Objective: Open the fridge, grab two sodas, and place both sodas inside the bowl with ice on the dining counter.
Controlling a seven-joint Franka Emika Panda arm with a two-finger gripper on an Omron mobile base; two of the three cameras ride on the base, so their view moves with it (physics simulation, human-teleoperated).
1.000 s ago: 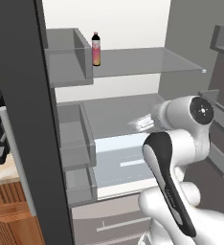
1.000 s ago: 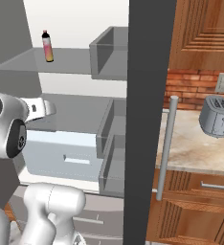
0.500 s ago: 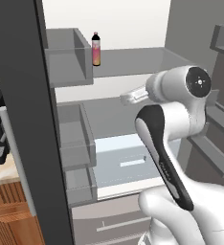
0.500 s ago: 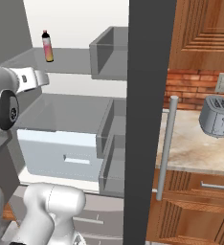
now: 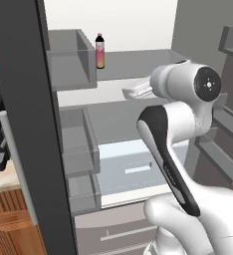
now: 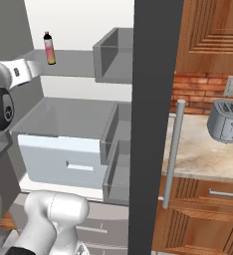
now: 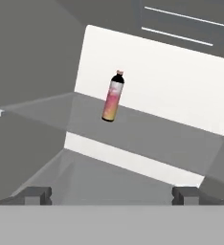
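Upper left of the left base view, the pink-white soda bottle (image 5: 100, 51) stands upright on the fridge's (image 5: 138, 30) grey upper shelf (image 5: 138, 64), just beside the door bin (image 5: 71, 60), dark cap up. Both doors are swung wide, so the white interior is exposed, and the arm's wrist is angled up toward that shelf. From the hand view, the bottle (image 7: 112, 97) sits upper centre, well apart from the gripper (image 7: 111, 194), whose two dark fingertips (image 7: 37, 194) stand wide apart at the bottom edge, nothing between them. That spread looks like preparation for a grasp around the bottle's body.

Lower down, the pale crisper drawer (image 6: 63, 159) sits under the middle shelf, and the upper shelf's front edge lies between hand and bottle, so I'd judge the approach must clear it. Right of the right base view, the dark door edge (image 6: 151, 124) with its bar handle (image 6: 172, 152) stands left of a silver toaster (image 6: 225, 121) on the wall counter (image 6: 198, 154).
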